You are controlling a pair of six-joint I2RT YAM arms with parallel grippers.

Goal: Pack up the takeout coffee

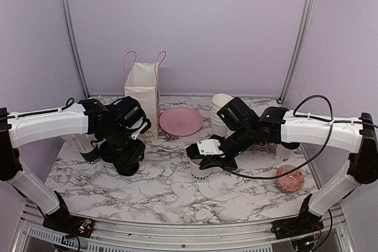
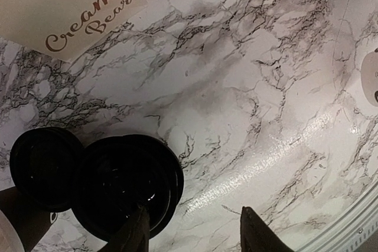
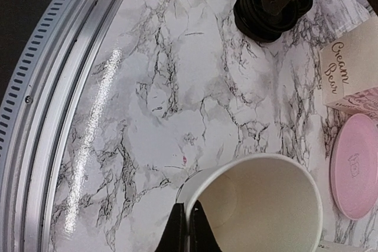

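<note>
Right tool (image 3: 189,223) clamps lidless cup (image 3: 266,205) by rim: thin wall may buckle, cup tip. Left tool (image 2: 195,231) open over black lids (image 2: 124,187): could knock them.

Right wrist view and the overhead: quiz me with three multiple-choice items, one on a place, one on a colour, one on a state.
1. The pink plate lies:
A. at the near table edge
B. between the white paper bag and the stack of white cups
C. by the far right wall
2. The stacked lids are:
A. black
B. white
C. pink
3. The paper cup in the right gripper is:
A. lidded
B. crushed flat
C. open, no lid
Key: 1 B, the overhead view shows it between them; 2 A, they are dark in both wrist views; 3 C, its hollow inside shows, with the jaws pinching the rim.
</note>
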